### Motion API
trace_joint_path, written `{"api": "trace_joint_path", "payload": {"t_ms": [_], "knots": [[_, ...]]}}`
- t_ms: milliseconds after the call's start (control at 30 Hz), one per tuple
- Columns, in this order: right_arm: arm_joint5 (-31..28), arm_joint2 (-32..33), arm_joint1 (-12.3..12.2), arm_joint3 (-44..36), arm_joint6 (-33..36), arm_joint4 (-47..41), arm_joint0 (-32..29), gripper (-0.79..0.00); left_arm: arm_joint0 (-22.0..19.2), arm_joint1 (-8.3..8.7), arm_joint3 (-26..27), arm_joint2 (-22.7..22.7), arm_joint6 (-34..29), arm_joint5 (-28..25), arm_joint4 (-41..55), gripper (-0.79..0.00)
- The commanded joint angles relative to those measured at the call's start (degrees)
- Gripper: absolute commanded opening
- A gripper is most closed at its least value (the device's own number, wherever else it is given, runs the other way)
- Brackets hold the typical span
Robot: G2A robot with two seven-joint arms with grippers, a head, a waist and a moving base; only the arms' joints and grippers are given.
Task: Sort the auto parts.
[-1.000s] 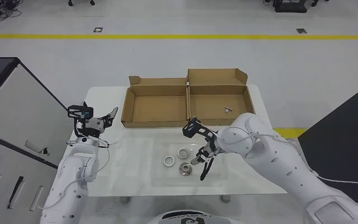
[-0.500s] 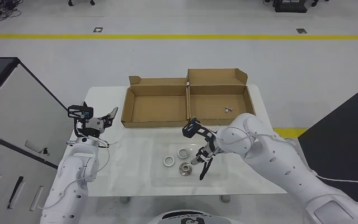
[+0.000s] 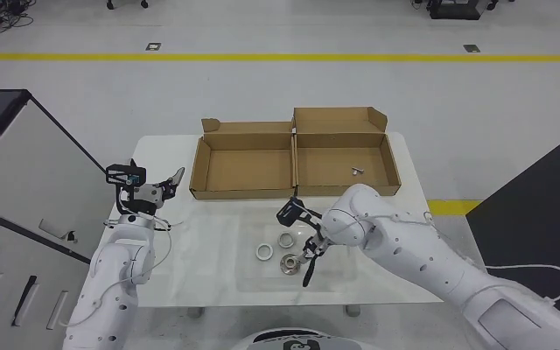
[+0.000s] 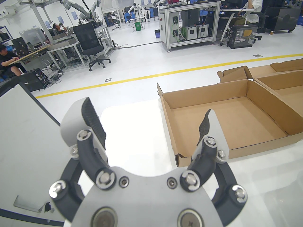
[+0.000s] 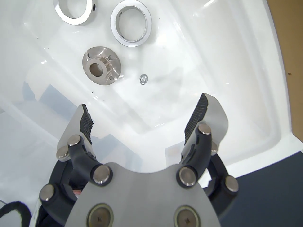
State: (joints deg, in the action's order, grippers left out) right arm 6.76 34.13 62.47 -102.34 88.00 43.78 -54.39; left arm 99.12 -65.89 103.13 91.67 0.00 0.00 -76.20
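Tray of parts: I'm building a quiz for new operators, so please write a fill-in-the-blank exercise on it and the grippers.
1. The white tray holds ___ plain metal rings.
2. The right gripper hangs over the tray with its fingers ___.
3. The left gripper faces a cardboard box that is ___.
4. Counting rings, flange and small screw, the tray holds ___ parts.

Missing words: two; open; empty; four.

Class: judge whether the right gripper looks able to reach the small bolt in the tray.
Probably yes: the right gripper hangs open just short of the bolt, nothing lies between them, and the flange sits apart.
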Motion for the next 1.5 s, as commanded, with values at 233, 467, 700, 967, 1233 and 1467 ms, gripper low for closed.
{"api": "trace_joint_path", "payload": {"t_ms": [233,467,700,967,1233,1467], "knots": [[1.28,-4.66,1.72,3.97,0.00,-1.17,3.29,-0.265,0.00,0.00,0.00,0.00,0.00,0.00,0.00,0.000],[1.45,-6.86,2.93,6.72,0.00,-1.76,4.66,-0.329,0.00,0.00,0.00,0.00,0.00,0.00,0.00,0.000],[1.53,-8.07,4.13,9.34,-0.30,-1.79,5.45,-0.413,0.00,0.00,0.00,0.00,0.00,0.00,0.00,0.000],[2.05,-8.43,5.16,11.37,-1.00,-1.39,5.93,-0.462,0.00,0.00,0.00,0.00,0.00,0.00,0.00,0.000],[2.23,-8.14,5.64,12.76,-1.10,-1.10,5.71,-0.539,0.00,0.00,0.00,0.00,0.00,0.00,0.00,0.000],[2.66,-7.69,5.93,13.63,-0.83,-0.81,5.46,-0.785,0.00,0.00,0.00,0.00,0.00,0.00,0.00,0.000]]}}
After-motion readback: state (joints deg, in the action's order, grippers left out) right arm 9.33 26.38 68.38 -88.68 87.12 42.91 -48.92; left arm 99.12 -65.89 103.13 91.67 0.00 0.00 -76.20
